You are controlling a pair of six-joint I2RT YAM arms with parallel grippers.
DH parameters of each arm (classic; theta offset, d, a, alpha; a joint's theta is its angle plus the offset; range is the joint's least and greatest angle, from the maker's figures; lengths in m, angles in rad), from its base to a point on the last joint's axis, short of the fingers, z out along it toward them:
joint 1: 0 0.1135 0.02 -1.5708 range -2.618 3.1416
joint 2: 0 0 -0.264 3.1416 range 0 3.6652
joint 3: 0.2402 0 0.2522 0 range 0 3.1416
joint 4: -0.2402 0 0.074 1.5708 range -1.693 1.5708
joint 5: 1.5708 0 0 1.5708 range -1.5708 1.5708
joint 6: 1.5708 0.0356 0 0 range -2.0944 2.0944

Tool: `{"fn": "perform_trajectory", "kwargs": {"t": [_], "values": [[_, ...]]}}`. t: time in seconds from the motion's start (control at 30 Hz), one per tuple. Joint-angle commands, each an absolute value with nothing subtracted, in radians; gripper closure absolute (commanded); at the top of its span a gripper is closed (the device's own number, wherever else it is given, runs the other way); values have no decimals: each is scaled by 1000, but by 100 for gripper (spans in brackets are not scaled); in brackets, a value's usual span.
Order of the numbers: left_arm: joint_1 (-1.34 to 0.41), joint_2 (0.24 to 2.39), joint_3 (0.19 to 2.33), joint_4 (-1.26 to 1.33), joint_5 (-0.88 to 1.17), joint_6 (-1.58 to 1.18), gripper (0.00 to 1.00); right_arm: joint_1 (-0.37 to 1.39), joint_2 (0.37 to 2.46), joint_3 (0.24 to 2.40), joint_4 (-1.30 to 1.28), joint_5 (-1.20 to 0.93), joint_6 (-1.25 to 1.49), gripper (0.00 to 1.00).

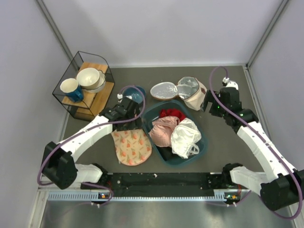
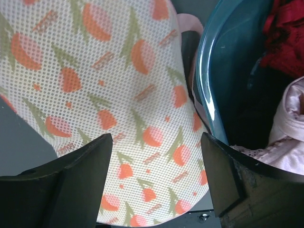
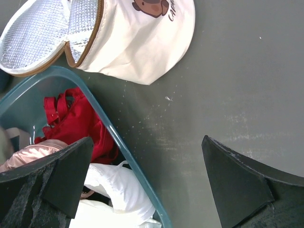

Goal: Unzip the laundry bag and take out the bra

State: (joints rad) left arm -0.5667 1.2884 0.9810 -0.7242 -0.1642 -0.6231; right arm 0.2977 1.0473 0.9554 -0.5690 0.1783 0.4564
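The laundry bag (image 1: 131, 146) lies flat on the table left of the teal basin (image 1: 199, 154). It is peach mesh with an orange-red print and fills the left wrist view (image 2: 109, 95). My left gripper (image 1: 124, 110) is open, hovering over the bag's far end, close to the basin's left rim (image 2: 209, 95). My right gripper (image 1: 209, 102) is open and empty above the table at the basin's far right, next to the beige pouch (image 1: 194, 97). The mustard-yellow bra is not visible. The bag's zip does not show.
The basin holds a red garment (image 1: 172, 113), a pale pink garment (image 1: 164, 130) and a white bundle (image 1: 186, 137). The beige pouch's silver lining (image 1: 164, 90) lies open behind the basin. A wire rack (image 1: 85, 85) with mugs stands at the far left. A blue bowl (image 1: 134, 94) sits beside it.
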Motion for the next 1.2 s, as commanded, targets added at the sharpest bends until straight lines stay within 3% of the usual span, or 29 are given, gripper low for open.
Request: {"fn": "perform_trajectory", "kwargs": {"t": [0.0, 0.1, 0.27, 0.53, 0.83, 1.0, 1.13, 1.17], "values": [[-598, 1328, 963, -712, -233, -692, 20, 296, 1022, 954, -538, 166, 460, 1], [-600, 1368, 925, -689, -258, -721, 20, 296, 1020, 954, -538, 160, 463, 1], [-540, 1408, 896, -755, -316, -761, 30, 296, 993, 934, -538, 156, 460, 1], [-462, 1252, 854, -802, -342, -730, 32, 296, 991, 927, -534, 157, 457, 1], [-630, 1296, 946, -805, -339, -718, 16, 298, 1012, 925, -512, 124, 471, 1], [-634, 1419, 943, -758, -397, -758, 14, 298, 1009, 931, -512, 112, 462, 1], [-630, 1500, 934, -716, -408, -782, 27, 298, 1002, 931, -514, 104, 457, 1], [-630, 1529, 942, -715, -402, -787, 36, 298, 997, 931, -512, 101, 457, 1]]}}
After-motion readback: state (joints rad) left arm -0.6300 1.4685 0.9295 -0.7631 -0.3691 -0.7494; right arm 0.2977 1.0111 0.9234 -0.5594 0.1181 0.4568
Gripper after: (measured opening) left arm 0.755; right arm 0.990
